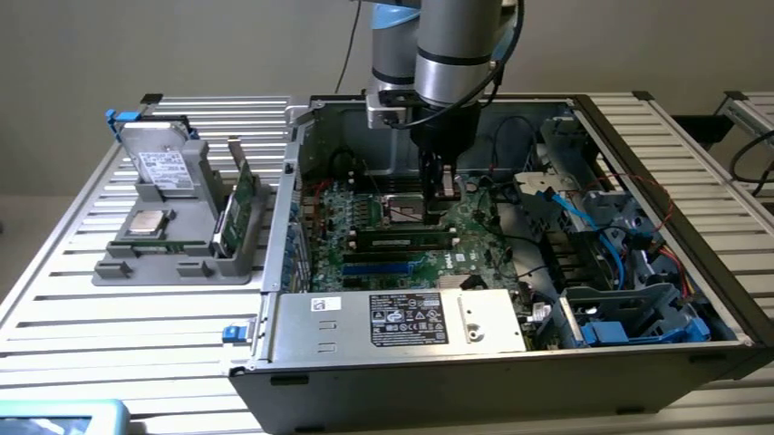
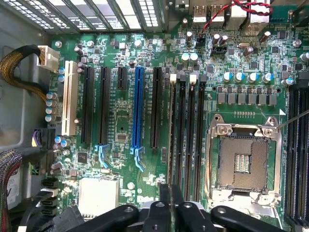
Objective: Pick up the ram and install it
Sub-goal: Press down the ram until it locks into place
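— Under the open computer case (image 1: pixel 508 362), what was there?
— The slatted table (image 1: pixel 72 299), the biggest thing of all. The case stood on it with its side panel off.
— And the arm (image 1: pixel 454 54)?
— It hung from above into the case, over the motherboard (image 1: pixel 362 217).
— Outside the case?
— A grey holder (image 1: pixel 158 249) sat just beside it, on the exterior view's left, with an upright green board in it.
— Where was the ram (image 1: pixel 405 241)?
— Inside the case, standing in a long motherboard slot, sticker showing.
— The jaws?
— Above the ram, apart from it, closed up side by side, gripping nothing I could see.
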### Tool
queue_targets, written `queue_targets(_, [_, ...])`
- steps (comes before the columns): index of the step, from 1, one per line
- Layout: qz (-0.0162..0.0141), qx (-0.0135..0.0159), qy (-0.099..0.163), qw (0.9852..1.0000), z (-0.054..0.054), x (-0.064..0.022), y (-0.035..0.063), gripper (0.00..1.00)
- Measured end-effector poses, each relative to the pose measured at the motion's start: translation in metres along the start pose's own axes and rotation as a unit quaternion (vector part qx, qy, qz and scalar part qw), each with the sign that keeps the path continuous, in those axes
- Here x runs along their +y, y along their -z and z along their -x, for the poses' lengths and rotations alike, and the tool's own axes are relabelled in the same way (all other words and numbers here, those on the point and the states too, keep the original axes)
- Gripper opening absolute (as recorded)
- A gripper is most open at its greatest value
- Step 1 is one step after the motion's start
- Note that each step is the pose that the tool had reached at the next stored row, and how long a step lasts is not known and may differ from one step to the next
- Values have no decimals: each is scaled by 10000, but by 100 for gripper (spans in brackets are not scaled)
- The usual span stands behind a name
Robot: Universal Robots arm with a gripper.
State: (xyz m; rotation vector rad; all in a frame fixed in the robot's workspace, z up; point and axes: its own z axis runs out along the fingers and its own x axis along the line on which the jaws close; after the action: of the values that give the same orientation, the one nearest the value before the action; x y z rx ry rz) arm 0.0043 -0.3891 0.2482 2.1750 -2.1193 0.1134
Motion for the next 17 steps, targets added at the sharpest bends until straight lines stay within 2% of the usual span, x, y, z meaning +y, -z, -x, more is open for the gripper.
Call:
queue_targets(4, [0,2,0,10000,0,-8,-3,11])
queue_targets(8, [0,2,0,10000,0,-84,-15,11])
queue_targets(13, [-8,3,-1,10000,8,-86,-82,11])
queue_targets(15, [-31,3,-9,10000,11,-79,-102,11])
queue_targets(17, [-70,4,-34,10000,12,-75,-115,11])
